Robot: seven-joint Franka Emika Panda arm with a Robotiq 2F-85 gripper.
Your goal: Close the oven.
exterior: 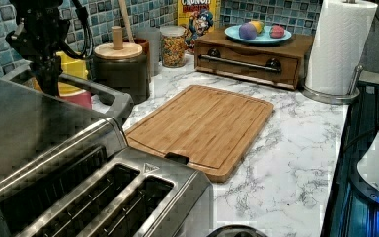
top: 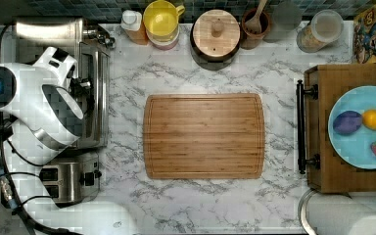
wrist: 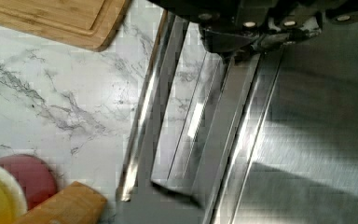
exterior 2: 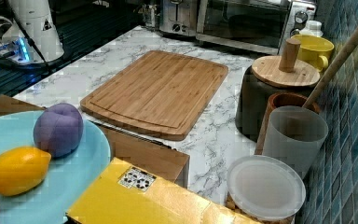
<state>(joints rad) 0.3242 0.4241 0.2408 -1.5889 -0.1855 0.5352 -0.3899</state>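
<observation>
The oven (top: 97, 68) is a brushed-steel box at the top view's left edge, partly under my white arm. In the right view the oven (exterior 2: 242, 21) has its glass door standing upright against the front. Its bar handle (exterior: 93, 90) runs along the door's top edge, and the handle (wrist: 151, 107) also shows in the wrist view beside the steel top (wrist: 317, 140). My gripper (exterior: 48, 79) hangs dark just above the oven's top, behind the handle. In the top view the gripper (top: 81, 90) is over the oven's front edge.
A two-slot toaster (top: 71, 181) stands beside the oven. A bamboo cutting board (top: 204, 136) lies mid-counter. Canisters, a yellow mug (top: 162, 19) and a utensil pot line the tiled wall. A wooden drawer box (top: 323, 142) carries a plate of fruit, near a paper-towel roll (exterior: 338, 44).
</observation>
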